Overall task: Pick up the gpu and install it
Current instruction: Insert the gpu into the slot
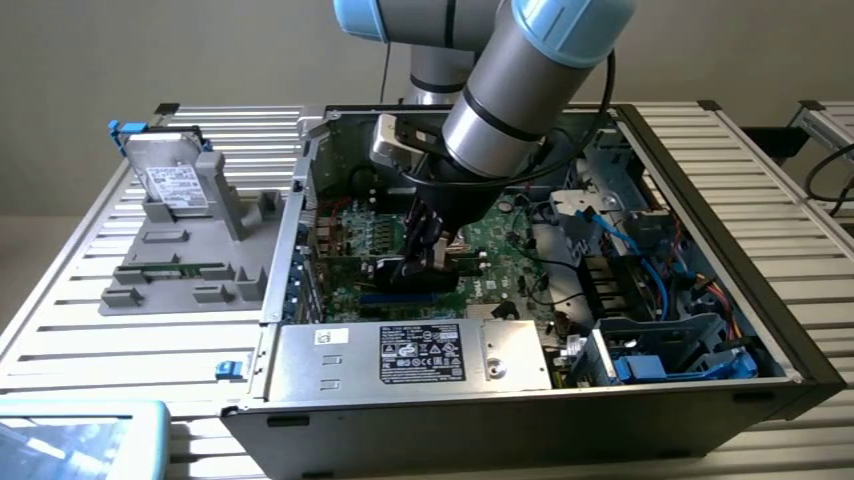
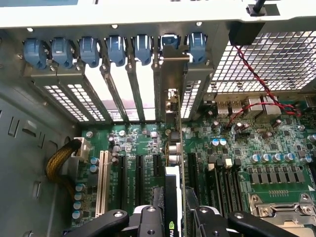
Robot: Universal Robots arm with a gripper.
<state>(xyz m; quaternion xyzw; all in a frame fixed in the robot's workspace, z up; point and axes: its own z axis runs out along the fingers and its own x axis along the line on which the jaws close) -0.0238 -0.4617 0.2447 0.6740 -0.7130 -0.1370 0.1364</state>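
**While We Held It Straight**

As our gripper (image 2: 175, 219) squeezed both sides of the gpu (image 2: 173, 182), it stood on its edge inside the computer case (image 1: 400, 440), right over the green motherboard (image 2: 237, 148). Its silver end (image 2: 171, 79) sat at the back wall, under the blue clips (image 2: 143, 47). We could not tell if it was all the way in. We thought it best to hold it straight up, not tipped, and push down gently and evenly
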